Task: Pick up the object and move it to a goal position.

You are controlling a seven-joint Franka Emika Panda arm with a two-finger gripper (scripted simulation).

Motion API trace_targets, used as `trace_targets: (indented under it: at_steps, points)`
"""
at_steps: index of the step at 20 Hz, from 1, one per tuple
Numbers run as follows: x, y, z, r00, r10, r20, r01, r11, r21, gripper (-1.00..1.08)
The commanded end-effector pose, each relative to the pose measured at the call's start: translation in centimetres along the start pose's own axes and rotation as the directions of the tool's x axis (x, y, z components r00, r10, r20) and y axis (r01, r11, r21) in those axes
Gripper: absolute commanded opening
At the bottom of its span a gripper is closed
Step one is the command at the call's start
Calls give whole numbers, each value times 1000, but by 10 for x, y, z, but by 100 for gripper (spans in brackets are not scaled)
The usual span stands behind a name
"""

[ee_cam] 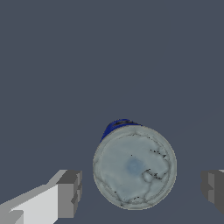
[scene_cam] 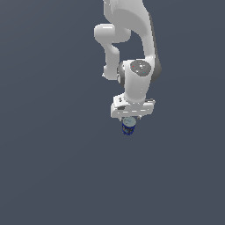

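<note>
A flat, matte slate-grey worktop (scene_cam: 52, 176) is filling the whole background, smooth and unmarked, with no edge showing in either view. I am hanging over it on my single white arm (scene_cam: 140, 48), its glossy rounded links bending down to a blocky white hand (scene_cam: 132, 107).

My fingers (ee_cam: 140, 188) are standing wide apart. There are two of them, each ending in a squared grey pad (ee_cam: 70, 192), matte and faceted, and the wrist view is showing clear worktop between each pad and the can, so neither is touching it.

One can (ee_cam: 134, 166) is sitting between my fingers, closer to neither by much, standing roughly upright with its top facing my wrist camera. That top is a silvery-grey disc, round, with a mottled, faintly cracked texture and a raised rim. A sliver of deep blue side wall is peeking out past the rim on the side away from my pads. In the exterior view the can (scene_cam: 128, 129) is showing as a small blue cylinder with dark and white markings, directly under my hand.
</note>
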State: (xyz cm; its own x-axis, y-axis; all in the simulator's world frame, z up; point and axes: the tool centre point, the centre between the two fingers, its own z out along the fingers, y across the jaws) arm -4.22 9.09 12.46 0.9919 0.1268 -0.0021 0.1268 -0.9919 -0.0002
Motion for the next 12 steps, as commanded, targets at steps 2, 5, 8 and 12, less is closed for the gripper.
trace_targets:
  at_steps: [2,5,8,12]
  points:
    - [0,0,1,1000,1,0,-1,1000,0,100]
    - [0,0,8,1000,1,0,-1,1000,0,100]
    - [-1,0,21,1000,0,-1,0,1000,0,100]
    - [-2,-1,40,1000,0,-2,0,1000,0,100]
